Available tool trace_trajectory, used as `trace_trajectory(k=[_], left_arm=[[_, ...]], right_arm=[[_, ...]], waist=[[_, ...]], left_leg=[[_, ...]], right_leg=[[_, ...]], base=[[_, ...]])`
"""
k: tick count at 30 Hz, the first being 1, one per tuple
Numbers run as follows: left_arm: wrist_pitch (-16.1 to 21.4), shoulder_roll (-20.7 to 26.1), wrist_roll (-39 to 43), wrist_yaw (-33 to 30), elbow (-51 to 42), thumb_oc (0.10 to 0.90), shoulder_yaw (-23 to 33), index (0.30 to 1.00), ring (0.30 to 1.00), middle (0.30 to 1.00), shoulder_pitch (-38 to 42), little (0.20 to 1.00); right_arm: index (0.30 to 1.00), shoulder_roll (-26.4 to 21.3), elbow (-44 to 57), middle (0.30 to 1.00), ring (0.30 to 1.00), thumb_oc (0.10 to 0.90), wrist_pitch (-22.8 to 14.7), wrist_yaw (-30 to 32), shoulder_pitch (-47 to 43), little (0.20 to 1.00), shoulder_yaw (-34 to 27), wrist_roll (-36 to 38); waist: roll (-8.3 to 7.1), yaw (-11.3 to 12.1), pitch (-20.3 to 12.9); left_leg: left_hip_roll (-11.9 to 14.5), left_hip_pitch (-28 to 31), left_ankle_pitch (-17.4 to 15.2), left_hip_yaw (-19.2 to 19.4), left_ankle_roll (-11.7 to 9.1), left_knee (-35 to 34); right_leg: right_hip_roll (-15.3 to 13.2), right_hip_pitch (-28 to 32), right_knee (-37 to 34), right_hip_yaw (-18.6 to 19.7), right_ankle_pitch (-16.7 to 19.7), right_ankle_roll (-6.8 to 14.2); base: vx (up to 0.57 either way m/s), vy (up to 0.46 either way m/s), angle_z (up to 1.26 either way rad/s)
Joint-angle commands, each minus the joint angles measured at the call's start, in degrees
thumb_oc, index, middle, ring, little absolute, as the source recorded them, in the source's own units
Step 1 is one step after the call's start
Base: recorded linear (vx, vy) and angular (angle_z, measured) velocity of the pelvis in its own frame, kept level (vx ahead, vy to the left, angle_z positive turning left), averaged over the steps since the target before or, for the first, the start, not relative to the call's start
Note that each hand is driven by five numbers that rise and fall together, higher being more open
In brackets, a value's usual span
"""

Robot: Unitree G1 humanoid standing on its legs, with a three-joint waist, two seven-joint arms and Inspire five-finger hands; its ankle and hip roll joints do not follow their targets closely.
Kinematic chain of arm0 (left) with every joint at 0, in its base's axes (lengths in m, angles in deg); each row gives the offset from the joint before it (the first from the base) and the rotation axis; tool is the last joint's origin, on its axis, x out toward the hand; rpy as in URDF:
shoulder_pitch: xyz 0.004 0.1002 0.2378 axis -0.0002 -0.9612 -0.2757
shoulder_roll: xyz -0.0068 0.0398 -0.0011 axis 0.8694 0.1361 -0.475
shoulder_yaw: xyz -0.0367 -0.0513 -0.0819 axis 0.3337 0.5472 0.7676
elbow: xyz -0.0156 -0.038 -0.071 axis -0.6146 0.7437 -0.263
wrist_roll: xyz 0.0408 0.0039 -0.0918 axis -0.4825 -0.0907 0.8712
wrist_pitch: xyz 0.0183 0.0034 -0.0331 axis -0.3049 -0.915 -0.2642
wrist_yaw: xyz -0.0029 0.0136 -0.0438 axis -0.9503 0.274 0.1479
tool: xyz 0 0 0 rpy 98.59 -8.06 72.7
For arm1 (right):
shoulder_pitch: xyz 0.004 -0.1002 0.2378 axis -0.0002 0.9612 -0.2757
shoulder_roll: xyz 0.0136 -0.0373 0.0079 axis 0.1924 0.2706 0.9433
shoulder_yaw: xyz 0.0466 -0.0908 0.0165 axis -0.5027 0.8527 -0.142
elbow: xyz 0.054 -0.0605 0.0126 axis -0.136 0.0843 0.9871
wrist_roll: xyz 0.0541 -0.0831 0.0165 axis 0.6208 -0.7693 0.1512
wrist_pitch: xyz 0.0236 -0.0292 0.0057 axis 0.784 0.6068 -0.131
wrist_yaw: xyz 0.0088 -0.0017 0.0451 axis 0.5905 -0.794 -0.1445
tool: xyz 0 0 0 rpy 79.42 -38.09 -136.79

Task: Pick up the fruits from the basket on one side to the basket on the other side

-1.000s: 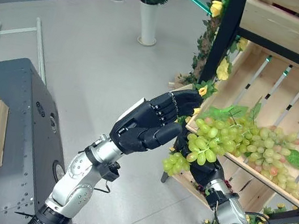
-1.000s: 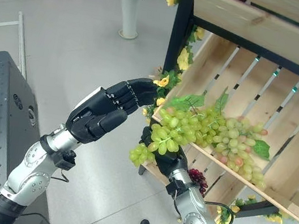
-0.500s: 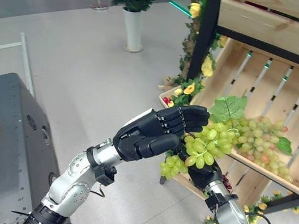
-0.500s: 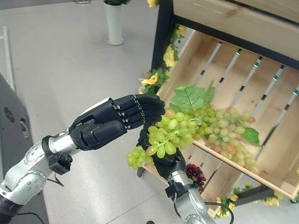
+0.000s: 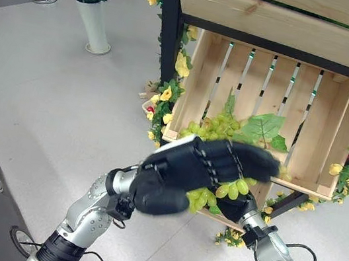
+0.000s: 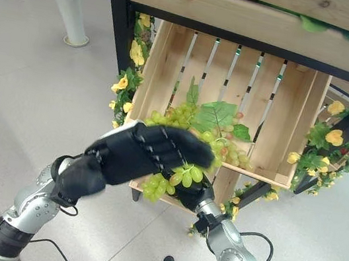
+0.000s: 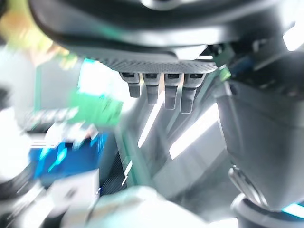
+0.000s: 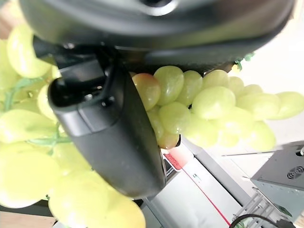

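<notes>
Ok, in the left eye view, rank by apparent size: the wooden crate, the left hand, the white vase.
1. Wooden crate, largest.
2. Left hand, though nearness to the camera inflates it.
3. White vase, smallest, and farthest off.

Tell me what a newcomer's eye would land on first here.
The bunch of green grapes, gripped from below by the right hand in front of the slatted wooden crate on the black rack. The left hand sweeps through the air above the bunch, fingers straight. Yellow flowers trail down the rack's post.
</notes>
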Motion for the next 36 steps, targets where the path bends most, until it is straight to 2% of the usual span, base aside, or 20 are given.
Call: trace_trajectory(k=[1,3,5,12,16,19,22,28,31,36], left_arm=[[0.0,2.41,-4.73,4.07,-0.25,0.8,-2.55,0.9,0.9,0.9,5.11,0.9],[-0.72,4.41,-6.6,3.22,0.75,0.8,-2.88,0.9,0.9,0.9,4.66,0.9],[-1.21,6.08,-5.85,4.92,1.78,0.8,-2.97,0.9,0.9,0.9,3.78,0.9],[-3.14,8.07,-8.7,8.75,3.09,0.8,-4.7,0.9,0.9,0.9,1.31,0.9],[-2.96,12.77,-22.55,6.86,6.6,0.8,-8.31,0.9,0.9,0.9,0.72,0.9],[-2.47,16.14,-29.33,5.03,10.44,0.8,-9.88,0.9,0.9,0.9,0.44,0.9],[-0.52,17.08,-37.27,3.75,16.01,0.8,-11.27,0.9,0.9,0.9,0.42,0.9],[-0.36,16.34,-44.11,3.32,20.58,0.8,-13.29,0.9,0.9,0.9,0.89,0.9],[-0.12,15.77,-46.01,3.76,21.85,0.8,-14.4,0.9,0.9,0.9,1.56,0.9],[-0.41,15.73,-47.76,2.87,22.71,0.8,-15.69,0.9,0.9,0.9,2.98,0.9]], right_arm=[[0.3,-0.21,10.04,0.3,0.3,0.4,-6.01,-4.79,-7.06,0.3,-5.77,4.4],[0.3,-1.79,10.67,0.3,0.3,0.4,-5.63,-4.15,-6.84,0.3,-6.81,3.02],[0.3,-3.43,11.02,0.3,0.3,0.4,-5.57,-3.9,-6.56,0.3,-8.16,1.78],[0.3,-6.93,13.19,0.3,0.3,0.4,-5.76,-5.43,-6.07,0.3,-11.98,2.96],[0.3,-9.92,13.87,0.3,0.3,0.4,-8.09,-5.45,-7.74,0.3,-14.41,3.41],[0.3,-11.88,14.54,0.3,0.3,0.4,-10.0,-3.59,-10.2,0.3,-15.37,4.64],[0.3,-12.76,13.73,0.3,0.3,0.4,-11.3,-1.7,-13.98,0.3,-16.36,3.04],[0.3,-13.86,12.67,0.3,0.3,0.4,-13.19,1.81,-19.41,0.3,-16.43,-0.99],[0.3,-14.46,12.07,0.3,0.3,0.4,-12.56,3.78,-22.58,0.3,-16.1,-0.33],[0.3,-14.02,10.6,0.3,0.3,0.4,-11.94,8.78,-25.77,0.3,-16.14,5.18]], waist=[[0.23,-1.29,-5.37],[0.51,-1.69,-5.44],[0.71,-2.12,-5.47],[1.07,-3.84,-4.94],[1.75,-4.6,-4.7],[2.18,-4.64,-4.63],[2.42,-4.38,-4.71],[2.43,-3.87,-4.74],[2.41,-3.52,-4.59],[2.2,-3.25,-4.28]], left_leg=[[-0.75,-5.56,0.58,-2.33,1.16,0.07],[-0.69,-5.42,0.59,-2.02,1.12,0.07],[-0.61,-5.23,0.59,-1.65,1.12,0.07],[-0.39,-4.6,0.37,-0.14,1.17,0.07],[-0.44,-4.25,0.26,0.4,1.39,0.07],[-0.59,-4.19,0.28,0.37,1.57,0.07],[-0.73,-4.13,0.18,0.1,1.68,0.07],[-0.8,-4.13,0.13,-0.4,1.74,0.07],[-0.7,-4.09,0.1,-0.59,1.67,0.07],[-0.72,-4.14,0.08,-1.09,1.58,0.07]], right_leg=[[-1.77,5.4,0.44,0.64,-6.38,1.72],[-1.69,5.37,0.44,0.98,-6.42,1.75],[-1.58,5.43,0.44,1.39,-6.46,1.79],[-1.41,5.21,0.44,2.64,-6.25,1.89],[-1.6,5.23,0.44,3.11,-6.15,2.27],[-1.72,5.14,0.44,3.2,-6.09,2.56],[-1.86,5.26,0.44,3.17,-6.22,2.73],[-1.99,5.42,0.44,3.16,-6.31,2.87],[-2.07,5.58,0.44,2.92,-6.35,2.86],[-2.15,5.86,0.44,2.47,-6.44,2.91]], base=[[0.0,0.0,0.0],[0.01,0.005,-0.03],[0.03,0.009,-0.1],[0.03,0.022,-0.09],[0.02,0.036,-0.04],[0.01,0.01,-0.01],[0.02,0.021,-0.01],[0.0,0.004,-0.01],[0.01,0.014,-0.07],[0.0,0.006,-0.02]])
